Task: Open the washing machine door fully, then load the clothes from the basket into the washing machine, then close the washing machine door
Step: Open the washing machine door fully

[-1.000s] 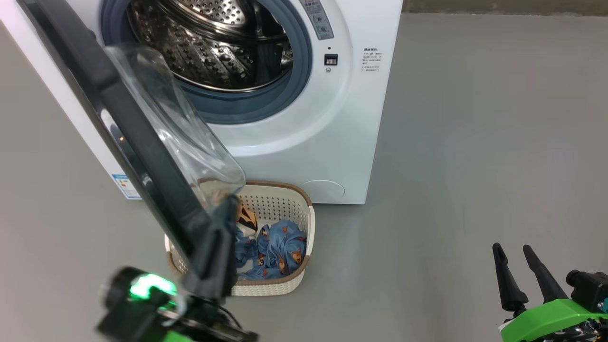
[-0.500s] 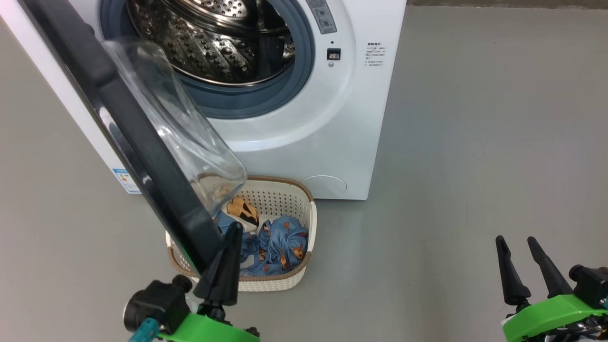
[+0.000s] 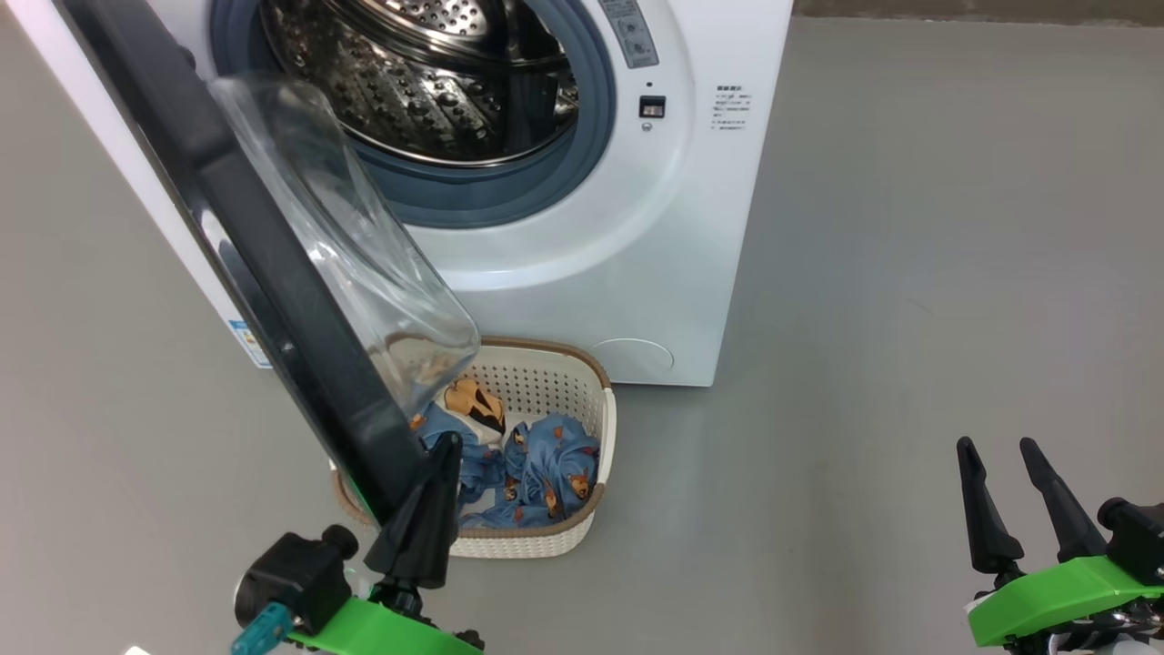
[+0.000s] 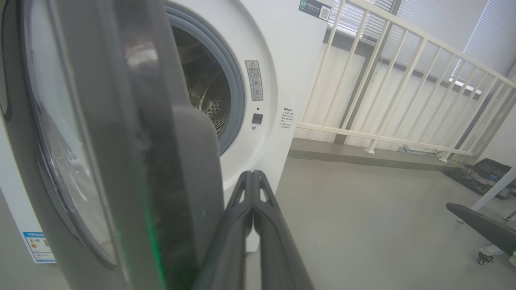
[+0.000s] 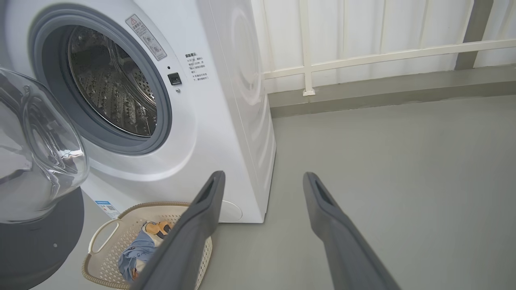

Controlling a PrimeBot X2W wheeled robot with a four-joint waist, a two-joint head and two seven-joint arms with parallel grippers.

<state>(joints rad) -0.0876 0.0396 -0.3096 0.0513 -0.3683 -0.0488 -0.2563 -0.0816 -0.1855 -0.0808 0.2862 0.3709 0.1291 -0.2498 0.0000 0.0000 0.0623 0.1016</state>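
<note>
The washing machine [image 3: 637, 273] stands with its steel drum [image 3: 436, 82] exposed. The washing machine door [image 3: 273, 273] hangs open toward me, black rim slanting down the left, glass bowl [image 3: 364, 255] bulging right. Below it sits the basket [image 3: 607, 428], holding the blue printed clothes [image 3: 546, 464]. My left gripper [image 3: 446, 448] is shut, its tip close against the inner side of the door's lower rim [image 4: 121, 161]; whether it touches, I cannot tell. My right gripper [image 3: 996, 448] is open and empty over the floor, well right of the basket [image 5: 100, 237].
Bare grey floor [image 3: 909, 273] stretches to the right of the machine. A white railing [image 4: 383, 80] runs behind it. A pale wheeled leg [image 4: 481, 227] shows at the far right of the left wrist view.
My left arm turned and drew back, its shut tip sliding lower along the door's rim. The head view shifted slightly. The right gripper stayed put.
</note>
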